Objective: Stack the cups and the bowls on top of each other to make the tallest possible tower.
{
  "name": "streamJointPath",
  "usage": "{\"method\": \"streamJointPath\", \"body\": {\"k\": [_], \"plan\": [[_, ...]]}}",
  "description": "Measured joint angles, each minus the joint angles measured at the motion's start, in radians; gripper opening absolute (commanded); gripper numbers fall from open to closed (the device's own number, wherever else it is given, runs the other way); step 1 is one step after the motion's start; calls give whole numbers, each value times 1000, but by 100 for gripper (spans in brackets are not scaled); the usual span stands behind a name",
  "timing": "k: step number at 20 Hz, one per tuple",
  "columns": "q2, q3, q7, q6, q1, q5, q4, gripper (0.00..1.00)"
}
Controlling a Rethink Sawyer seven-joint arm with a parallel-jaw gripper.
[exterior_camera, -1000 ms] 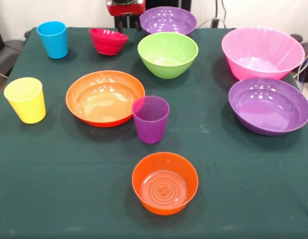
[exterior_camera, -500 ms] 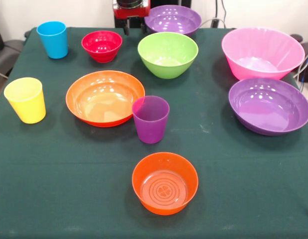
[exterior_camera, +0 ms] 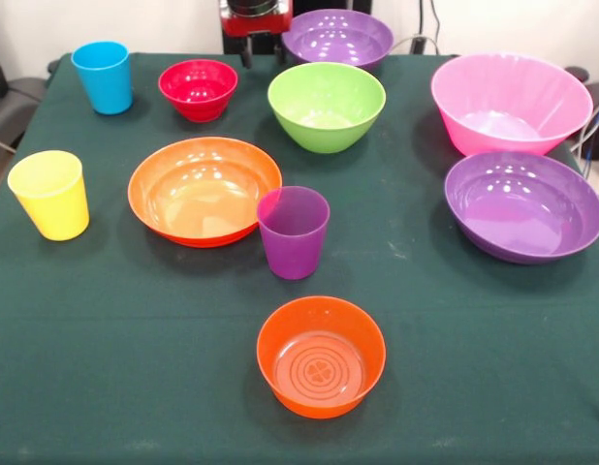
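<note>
All cups and bowls stand apart and upright on the green cloth, none on another. The blue cup (exterior_camera: 103, 76) is far left, the yellow cup (exterior_camera: 50, 194) left, the purple cup (exterior_camera: 293, 232) in the middle. The small red bowl (exterior_camera: 198, 89), lime green bowl (exterior_camera: 326, 105) and a purple bowl (exterior_camera: 337, 37) are at the far side. The wide orange bowl (exterior_camera: 204, 189) touches the purple cup. The small orange bowl (exterior_camera: 321, 356) is nearest. The big pink bowl (exterior_camera: 511, 102) and second purple bowl (exterior_camera: 524, 205) are on the right. My gripper (exterior_camera: 262, 56) is open and empty, behind the red bowl.
The table (exterior_camera: 455, 387) is covered with a dark green cloth. Cables (exterior_camera: 416, 41) run behind its far edge, and a dark object (exterior_camera: 9, 107) sits beyond the left edge.
One second ago the red bowl stood tilted further right, near the gripper. It now sits upright and a little to the left. The gripper has shifted slightly right and down in the picture.
</note>
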Motion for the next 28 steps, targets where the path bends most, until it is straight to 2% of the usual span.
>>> {"method": "streamJointPath", "body": {"k": [13,28], "plan": [[-89,1,0,0,1,0,1,100],[-102,4,0,0,21,0,-7,100]]}}
